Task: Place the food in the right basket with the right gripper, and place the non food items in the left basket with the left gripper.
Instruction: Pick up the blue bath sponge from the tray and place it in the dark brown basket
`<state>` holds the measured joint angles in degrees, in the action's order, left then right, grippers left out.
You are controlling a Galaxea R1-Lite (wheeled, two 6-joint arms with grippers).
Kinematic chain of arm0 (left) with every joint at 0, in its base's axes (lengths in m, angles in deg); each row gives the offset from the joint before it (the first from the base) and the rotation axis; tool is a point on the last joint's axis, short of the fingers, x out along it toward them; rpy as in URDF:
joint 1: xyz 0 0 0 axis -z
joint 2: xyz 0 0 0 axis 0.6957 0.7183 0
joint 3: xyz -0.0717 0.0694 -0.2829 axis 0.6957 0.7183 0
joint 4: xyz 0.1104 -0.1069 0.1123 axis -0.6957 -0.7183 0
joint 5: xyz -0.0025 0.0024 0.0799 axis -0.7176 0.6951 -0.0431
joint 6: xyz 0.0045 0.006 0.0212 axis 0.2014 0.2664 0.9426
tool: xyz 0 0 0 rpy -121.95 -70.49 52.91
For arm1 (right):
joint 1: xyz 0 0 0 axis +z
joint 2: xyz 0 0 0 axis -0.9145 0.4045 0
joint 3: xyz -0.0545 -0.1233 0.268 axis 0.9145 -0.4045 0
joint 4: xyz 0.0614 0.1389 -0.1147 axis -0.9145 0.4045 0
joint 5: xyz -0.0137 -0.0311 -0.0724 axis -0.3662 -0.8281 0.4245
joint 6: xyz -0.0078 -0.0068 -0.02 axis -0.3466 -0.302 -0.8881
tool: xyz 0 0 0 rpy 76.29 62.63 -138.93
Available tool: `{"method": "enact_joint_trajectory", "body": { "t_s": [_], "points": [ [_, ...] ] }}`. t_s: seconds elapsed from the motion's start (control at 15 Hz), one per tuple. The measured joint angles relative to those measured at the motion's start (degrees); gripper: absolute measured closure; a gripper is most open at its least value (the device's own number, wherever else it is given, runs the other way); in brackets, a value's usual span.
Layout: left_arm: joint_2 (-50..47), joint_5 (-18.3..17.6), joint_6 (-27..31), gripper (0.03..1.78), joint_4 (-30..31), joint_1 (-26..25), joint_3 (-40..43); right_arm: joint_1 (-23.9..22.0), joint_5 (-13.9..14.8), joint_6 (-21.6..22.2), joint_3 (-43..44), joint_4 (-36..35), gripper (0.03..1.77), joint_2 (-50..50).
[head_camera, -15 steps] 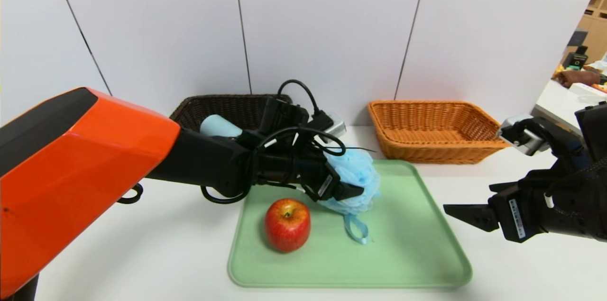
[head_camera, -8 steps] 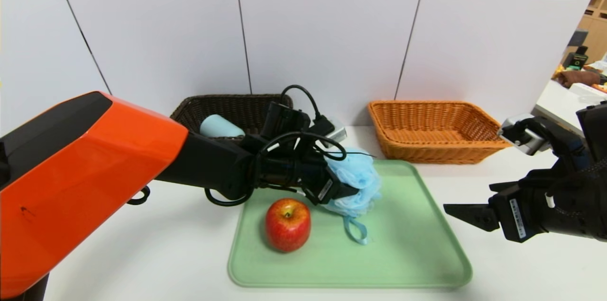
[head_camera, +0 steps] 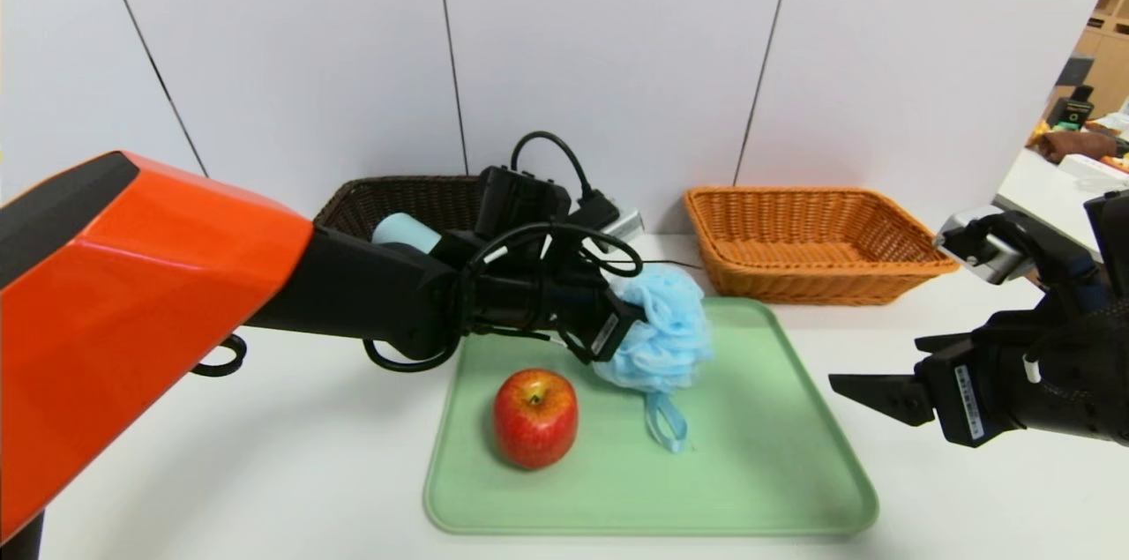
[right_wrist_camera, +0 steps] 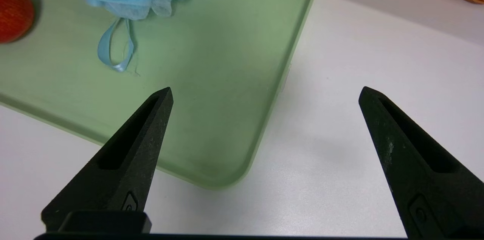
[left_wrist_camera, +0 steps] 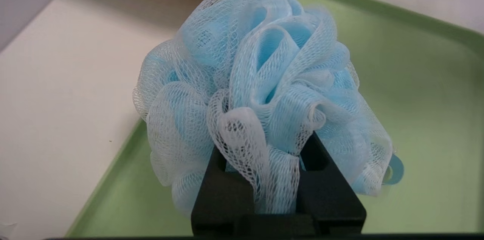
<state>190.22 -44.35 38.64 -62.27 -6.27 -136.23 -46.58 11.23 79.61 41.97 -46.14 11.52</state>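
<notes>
My left gripper (head_camera: 631, 322) (left_wrist_camera: 266, 145) is shut on the light-blue bath puff (head_camera: 660, 331) (left_wrist_camera: 257, 81) over the back of the green tray (head_camera: 776, 454). Mesh is pinched between its black fingers, and the ribbon loop (head_camera: 663, 429) trails down to the tray. On the tray's front left sits the red apple (head_camera: 534, 417). The blue-grey cup (head_camera: 404, 234) lies in the dark brown left basket (head_camera: 388, 194), partly behind my left arm. The orange-tan right basket (head_camera: 807, 229) holds nothing. My right gripper (head_camera: 869, 392) (right_wrist_camera: 266, 90) hovers open by the tray's right front corner.
A white table carries everything, with a white panelled wall close behind the baskets. Black cables loop over my left wrist (head_camera: 564, 251). The tray's right half (right_wrist_camera: 227, 62) is bare. Another table with clutter (head_camera: 1072, 145) stands at the far right.
My left gripper has shut on the bath puff and raised it slightly. The right gripper has barely shifted. The apple has stayed put.
</notes>
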Motion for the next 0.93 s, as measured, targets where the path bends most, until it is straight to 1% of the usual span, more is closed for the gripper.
{"method": "enact_joint_trajectory", "body": {
  "t_s": [0.4, 0.53, 0.67, 0.87, 0.93],
  "points": [
    [-5.73, 2.67, -0.11, 1.55, -0.62, -0.15, -1.12, -0.09, -0.18, -0.09, -0.06, 0.01, 0.11, -0.90],
    [-7.80, 4.05, -0.13, 1.55, -1.78, -1.05, -2.19, -0.09, -0.30, -0.15, -0.13, 0.11, 0.11, -1.45],
    [-9.87, 4.62, -0.16, 1.55, -2.58, -2.95, -3.30, -0.09, -0.30, -0.20, -0.20, 0.20, 0.11, -1.95],
    [-12.68, 4.85, -0.41, 1.57, -2.85, -7.61, -4.38, -0.05, -0.38, -0.20, -0.24, 0.22, 0.11, -2.58],
    [-13.51, 5.51, -0.46, 1.57, -3.19, -9.57, -4.57, -0.05, -0.49, -0.26, -0.24, 0.20, 0.11, -2.73]
  ]
}}
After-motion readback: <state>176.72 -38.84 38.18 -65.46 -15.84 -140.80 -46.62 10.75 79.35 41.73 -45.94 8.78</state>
